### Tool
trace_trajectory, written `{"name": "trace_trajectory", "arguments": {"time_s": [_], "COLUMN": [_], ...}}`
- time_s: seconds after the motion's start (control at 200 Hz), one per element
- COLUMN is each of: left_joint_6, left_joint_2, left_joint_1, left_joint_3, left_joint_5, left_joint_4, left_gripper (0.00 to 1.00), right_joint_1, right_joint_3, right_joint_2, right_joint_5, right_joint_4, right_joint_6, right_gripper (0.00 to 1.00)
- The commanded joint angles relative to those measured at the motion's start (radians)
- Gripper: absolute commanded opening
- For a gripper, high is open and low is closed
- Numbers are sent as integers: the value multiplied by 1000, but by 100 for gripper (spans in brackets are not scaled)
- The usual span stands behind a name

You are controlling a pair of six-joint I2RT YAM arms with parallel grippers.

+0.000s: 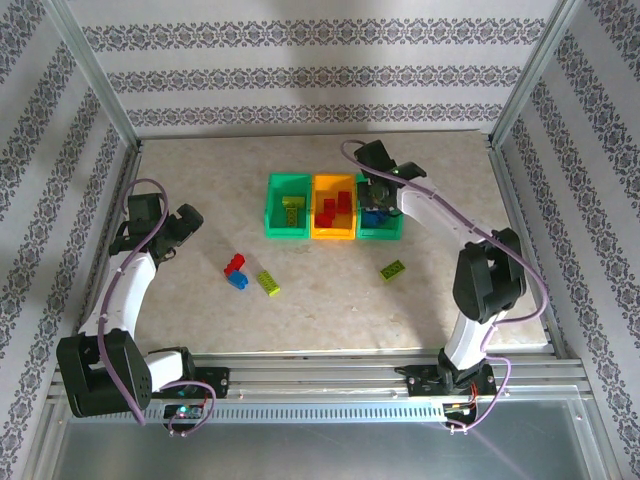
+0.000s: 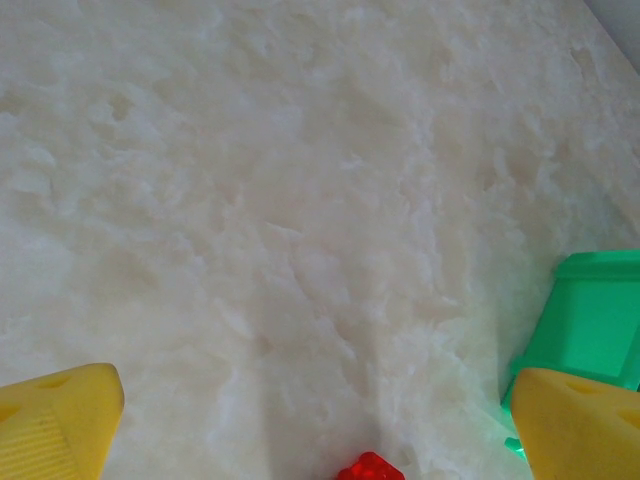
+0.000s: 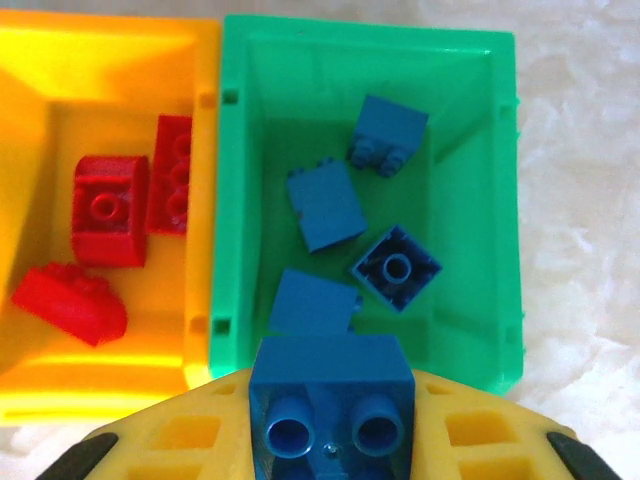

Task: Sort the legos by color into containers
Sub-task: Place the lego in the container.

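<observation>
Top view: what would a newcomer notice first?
The bright green-orange-green bins mid-way across the table, partly filled by color. The right gripper holds a blue brick over the right green bin; a few loose legos lie in front.

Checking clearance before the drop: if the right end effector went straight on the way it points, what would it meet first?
Likely the nearest blue lego lying in the right green bin, though depth is unclear.
</observation>
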Motion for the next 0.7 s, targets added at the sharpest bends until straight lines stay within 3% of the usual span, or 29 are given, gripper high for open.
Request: {"name": "trace_trajectory", "arguments": {"time_s": [0.0, 0.415, 0.695], "left_joint_6": [8, 10, 13], "left_joint_2": [-21, -16, -24], "left_joint_1": [11, 11, 11], "left_joint_3": [-12, -13, -13], "left_joint_5": [15, 24, 23], "left_joint_4": [25, 21, 12], "left_gripper": [100, 100, 100], "right_joint_1": [-27, -84, -85], "right_joint_3": [52, 118, 119], "right_joint_2": [58, 210, 212], "right_joint_5": [-11, -73, -67], "right_joint_4": [6, 7, 5], "right_joint_6": [-33, -34, -38], "right_gripper": [29, 37, 50]}}
